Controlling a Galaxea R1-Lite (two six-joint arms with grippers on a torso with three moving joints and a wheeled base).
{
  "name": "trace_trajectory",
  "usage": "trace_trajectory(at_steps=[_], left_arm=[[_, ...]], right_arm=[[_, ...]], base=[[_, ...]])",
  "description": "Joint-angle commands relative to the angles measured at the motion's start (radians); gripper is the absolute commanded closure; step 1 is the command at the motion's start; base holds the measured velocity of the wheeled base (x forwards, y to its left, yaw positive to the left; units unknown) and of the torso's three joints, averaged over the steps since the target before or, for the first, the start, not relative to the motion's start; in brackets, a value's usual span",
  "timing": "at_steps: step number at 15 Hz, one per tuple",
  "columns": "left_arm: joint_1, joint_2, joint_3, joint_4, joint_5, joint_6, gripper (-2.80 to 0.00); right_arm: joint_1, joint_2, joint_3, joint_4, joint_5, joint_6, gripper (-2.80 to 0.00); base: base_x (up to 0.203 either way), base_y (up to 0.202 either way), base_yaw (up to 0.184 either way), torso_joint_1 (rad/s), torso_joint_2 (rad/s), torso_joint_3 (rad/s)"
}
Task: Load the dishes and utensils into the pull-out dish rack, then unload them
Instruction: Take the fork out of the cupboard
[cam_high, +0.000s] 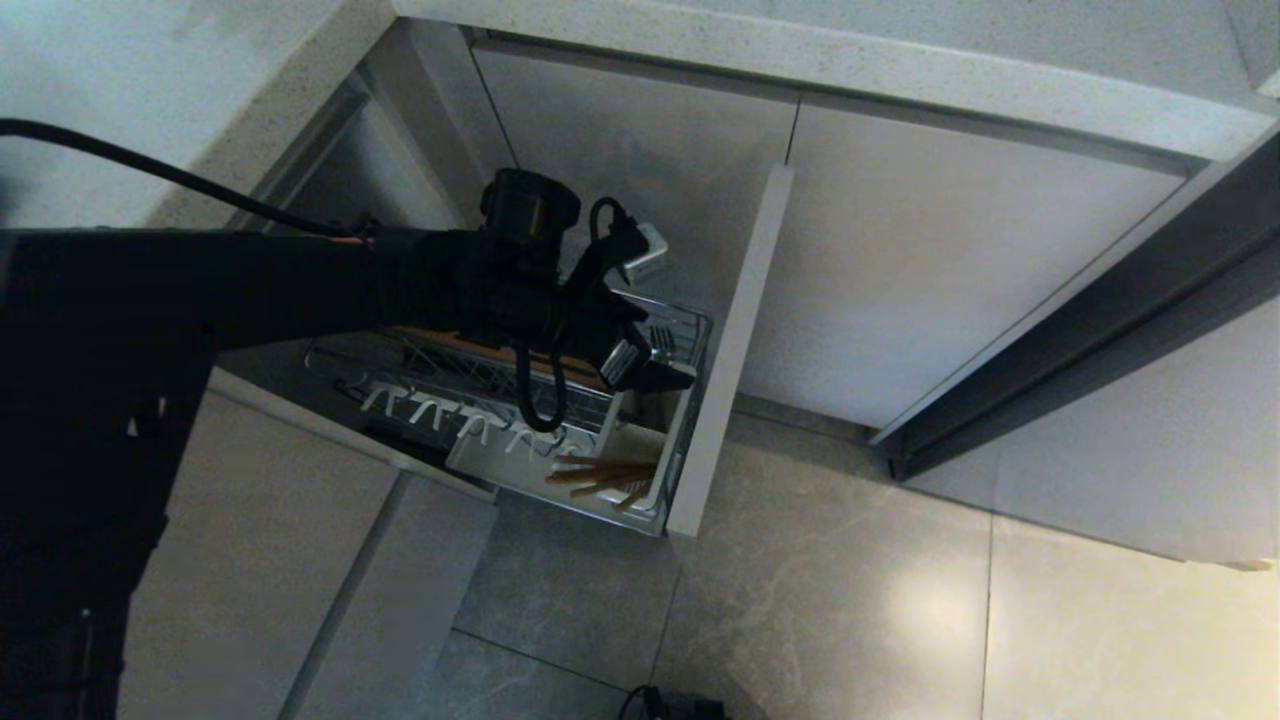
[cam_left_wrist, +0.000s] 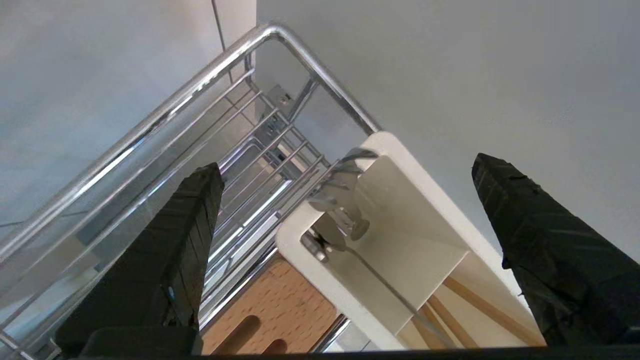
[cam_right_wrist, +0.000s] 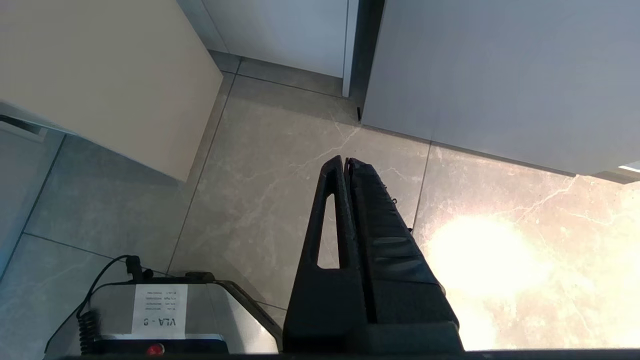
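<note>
**Left gripper poised over the utensil caddy of the pulled-out dish rack**

Head view. The pull-out dish rack (cam_high: 690, 330) stands drawn out from the cabinet run, its flat beige front panel (cam_high: 730, 350) edge-on towards the floor (cam_high: 850, 600). The left arm reaches in from the left, and the left gripper (cam_high: 650, 365) hangs above the front end of the rack, just behind the panel. Below it lies the row of white pegs (cam_high: 440, 415), and nearer the panel the white utensil caddy (cam_high: 660, 470), in which the chopsticks (cam_high: 600, 475) lie as a loose bundle of light-brown sticks. The slotted wooden strip (cam_high: 470, 345) shows only in part behind the arm. No bowl or plate can be made out in this view. A pale bench top (cam_high: 900, 70) runs above the closed cabinet doors (cam_high: 950, 260).

Left wrist view. The two black fingers (cam_left_wrist: 175, 250) stand wide apart with nothing between them. Between and beyond them lies the corner of the caddy (cam_left_wrist: 380, 200), where a metal fork stands with its tines up at the rim. The chopsticks (cam_left_wrist: 480, 310) show inside the caddy's far compartment. Beside the caddy are the chrome wire rails (cam_left_wrist: 200, 100) and a part of the wooden strip (cam_left_wrist: 285, 300) with its slots.

Right wrist view. The right gripper (cam_right_wrist: 347, 165) hangs over the tiled floor (cam_right_wrist: 260, 175), well apart from the rack, its fingers pressed together and holding nothing. A grey box with a label (cam_right_wrist: 155, 312) sits on the floor near it.
</note>
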Motion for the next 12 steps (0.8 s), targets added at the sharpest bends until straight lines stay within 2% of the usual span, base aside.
trace_trajectory(at_steps=[1, 5, 8, 12], left_arm=[[0.000, 0.011, 0.000, 0.000, -0.003, 0.003, -2.80], [0.000, 0.025, 0.000, -0.032, -0.005, -0.001, -2.80], [0.000, 0.032, 0.000, -0.050, -0.038, -0.010, -2.80], [0.000, 0.032, -0.001, -0.063, -0.036, -0.013, -2.80]], right_arm=[[0.000, -0.001, 0.000, 0.000, 0.000, -0.001, 0.00], [0.000, -0.001, 0.000, 0.000, 0.000, 0.000, 0.00], [0.000, -0.001, 0.000, 0.000, 0.000, -0.001, 0.00], [0.000, -0.001, 0.000, 0.000, 0.000, -0.001, 0.00]], base=[[0.000, 0.000, 0.000, 0.000, 0.00, 0.000], [0.000, 0.000, 0.000, 0.000, 0.00, 0.000], [0.000, 0.000, 0.000, 0.000, 0.00, 0.000], [0.000, 0.000, 0.000, 0.000, 0.00, 0.000]])
